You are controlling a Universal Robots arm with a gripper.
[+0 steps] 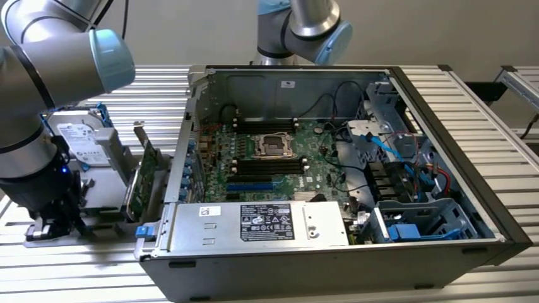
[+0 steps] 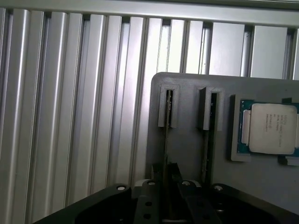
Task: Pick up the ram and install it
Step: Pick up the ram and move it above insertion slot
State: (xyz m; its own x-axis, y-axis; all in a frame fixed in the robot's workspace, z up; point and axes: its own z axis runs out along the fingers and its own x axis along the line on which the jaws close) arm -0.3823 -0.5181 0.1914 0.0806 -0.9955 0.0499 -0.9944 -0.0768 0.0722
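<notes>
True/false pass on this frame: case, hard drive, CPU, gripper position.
1. The computer case is open, its motherboard exposed. True.
2. The hard drive sits inside the case. False: it stands outside the case, on the exterior view's left.
3. A CPU lies in a recess of the gray holder. True.
4. The gripper hangs over the motherboard. False: it is down at the gray holder, by a ram standing edge-on in a slot.

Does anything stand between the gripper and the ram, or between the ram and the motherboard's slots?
Nothing visible separates the gripper from the ram in its grey holder. Between there and the motherboard stand the upright expansion card and the case wall.
</notes>
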